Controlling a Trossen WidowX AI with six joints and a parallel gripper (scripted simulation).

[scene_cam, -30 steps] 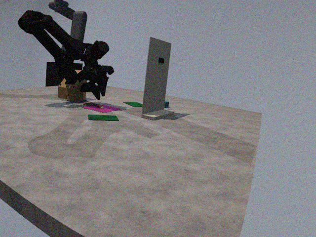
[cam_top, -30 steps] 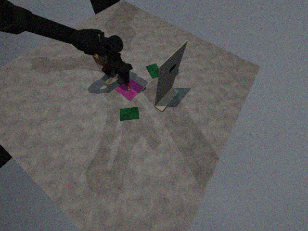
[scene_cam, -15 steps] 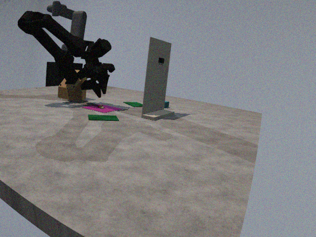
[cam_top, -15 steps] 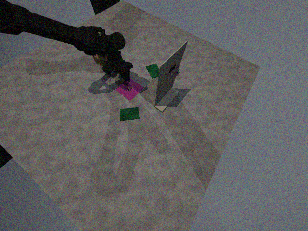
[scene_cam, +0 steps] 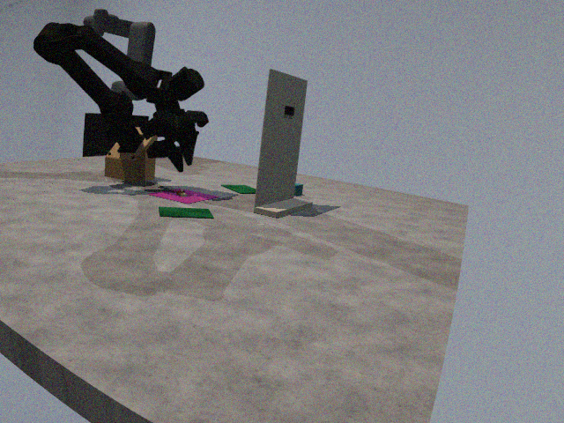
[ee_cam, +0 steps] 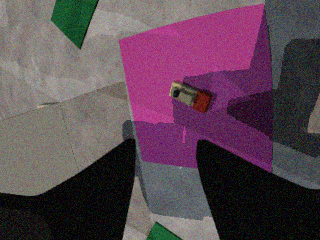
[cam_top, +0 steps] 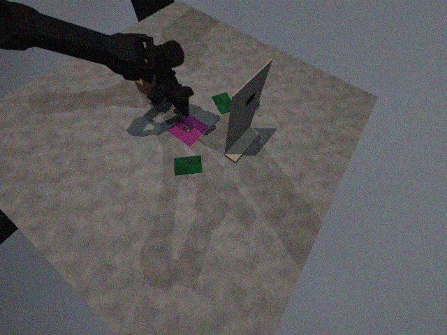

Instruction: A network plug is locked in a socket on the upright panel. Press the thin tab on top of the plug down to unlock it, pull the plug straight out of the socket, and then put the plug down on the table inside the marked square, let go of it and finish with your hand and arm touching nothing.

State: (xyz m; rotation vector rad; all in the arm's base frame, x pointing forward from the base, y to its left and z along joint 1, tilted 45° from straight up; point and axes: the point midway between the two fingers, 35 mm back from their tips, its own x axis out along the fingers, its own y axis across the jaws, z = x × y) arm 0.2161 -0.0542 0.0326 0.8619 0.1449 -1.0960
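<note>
A mottled grey-brown counter (cam_top: 108, 216) carries everything. Flat on it lies a magenta square (cam_top: 187, 130), and the small plug (ee_cam: 191, 96) rests on that square, near its middle. Two green patches lie on the counter: one (cam_top: 187, 165) in front of the magenta square, another (cam_top: 221, 102) behind it, beside the upright grey panel (scene_cam: 278, 145). The panel stands on a pale foot (scene_cam: 278, 209). A brown cardboard box (scene_cam: 129, 166) sits further back.

Mottled grey-beige table top (cam_top: 108, 216); flat magenta square (cam_top: 182, 134); small tan plug with red end (ee_cam: 191, 96); two flat green patches (cam_top: 187, 165); plain grey upright panel (scene_cam: 278, 150); black arm (scene_cam: 91, 68); tan cardboard box (scene_cam: 129, 167).
</note>
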